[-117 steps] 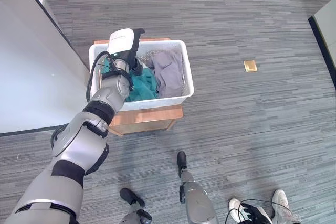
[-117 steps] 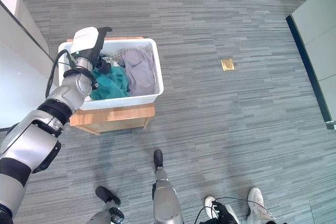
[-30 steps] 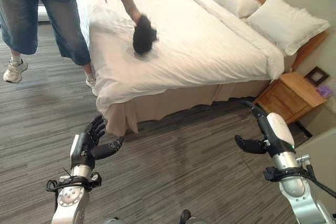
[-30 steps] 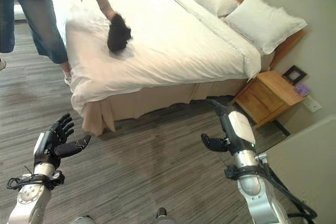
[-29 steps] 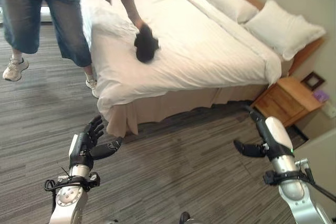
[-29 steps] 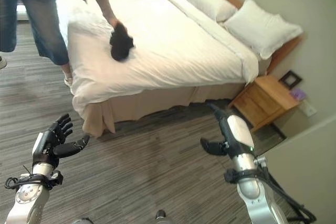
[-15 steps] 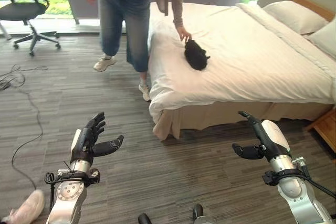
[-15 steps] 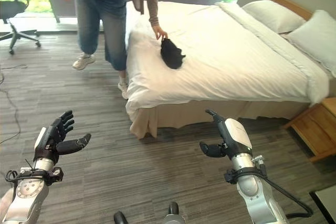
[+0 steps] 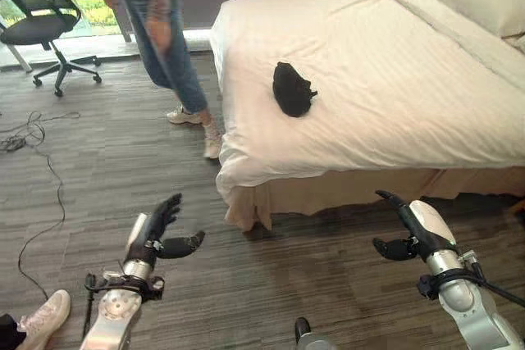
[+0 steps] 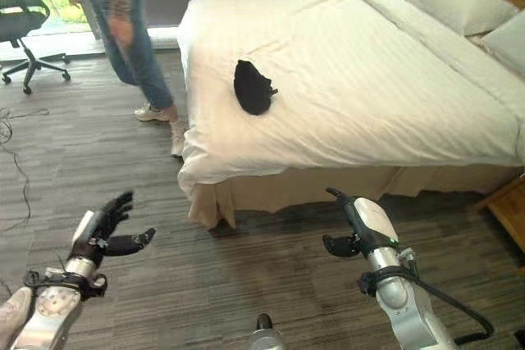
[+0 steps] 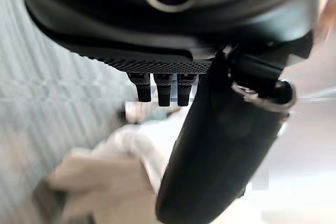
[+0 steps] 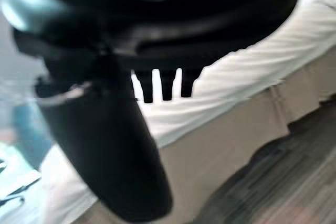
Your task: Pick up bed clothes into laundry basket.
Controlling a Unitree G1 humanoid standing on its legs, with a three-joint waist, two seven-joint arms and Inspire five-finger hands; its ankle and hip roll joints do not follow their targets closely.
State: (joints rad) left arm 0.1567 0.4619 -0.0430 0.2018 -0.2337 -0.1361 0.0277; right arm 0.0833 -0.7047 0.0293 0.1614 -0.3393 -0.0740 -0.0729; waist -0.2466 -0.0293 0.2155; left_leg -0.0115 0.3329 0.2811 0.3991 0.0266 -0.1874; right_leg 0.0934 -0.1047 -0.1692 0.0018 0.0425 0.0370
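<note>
Grey plank floor (image 9: pixel 98 178), with a white-sheeted bed (image 9: pixel 410 96) ahead. Person (image 9: pixel 160 30) stands beside the bed's left edge; office chair (image 9: pixel 41 22) further left. Black garment (image 9: pixel 292 89), small and crumpled in a dark heap, lies on the sheet. Left hand (image 9: pixel 154 231) and right hand (image 9: pixel 410 231) hover low over the floor, fingers spread, empty.

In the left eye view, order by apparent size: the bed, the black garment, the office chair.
1. bed, by far the largest.
2. office chair, partly cut off.
3. black garment, smallest.
</note>
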